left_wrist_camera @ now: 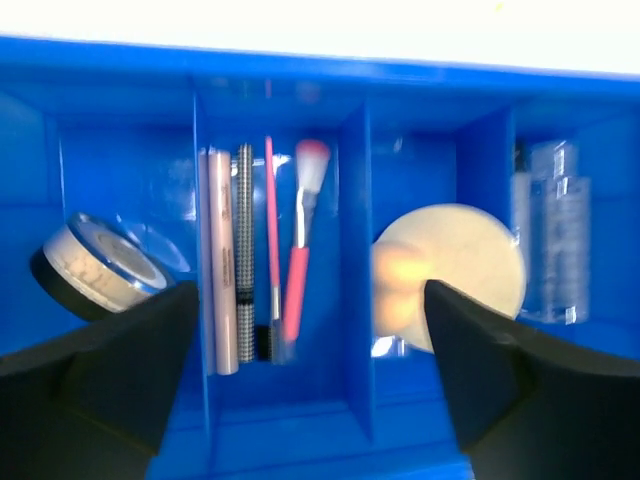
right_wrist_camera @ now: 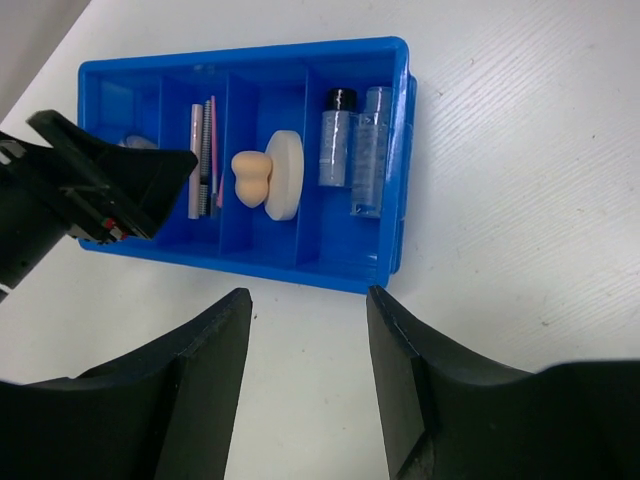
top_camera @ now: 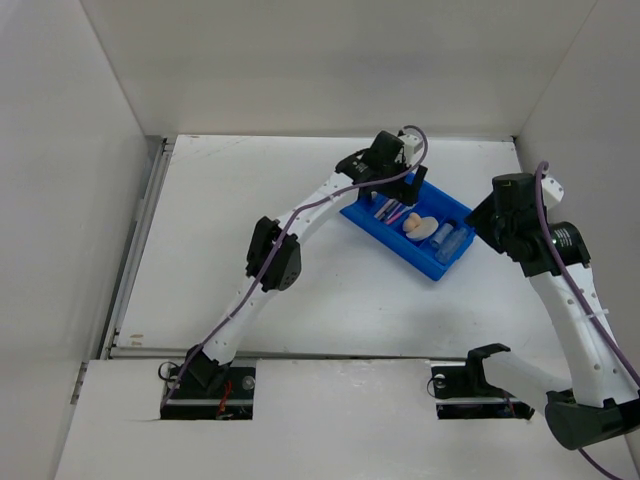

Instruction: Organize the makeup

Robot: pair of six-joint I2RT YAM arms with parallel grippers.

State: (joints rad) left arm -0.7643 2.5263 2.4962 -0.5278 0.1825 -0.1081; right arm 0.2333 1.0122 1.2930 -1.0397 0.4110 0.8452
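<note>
Stretches white-and-black left arm [top_camera: 300,218] far forward, black two-finger left gripper [left_wrist_camera: 310,290] spread wide, empty; holds black right gripper [right_wrist_camera: 308,293] parted, empty.

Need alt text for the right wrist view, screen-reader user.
A blue divided tray on a white table holds, by compartment, slim sticks, a beige sponge beside a round white puff, and two clear bottles. The left gripper hangs over the tray's left end; the right gripper sits in the foreground, jaws apart and empty.
</note>
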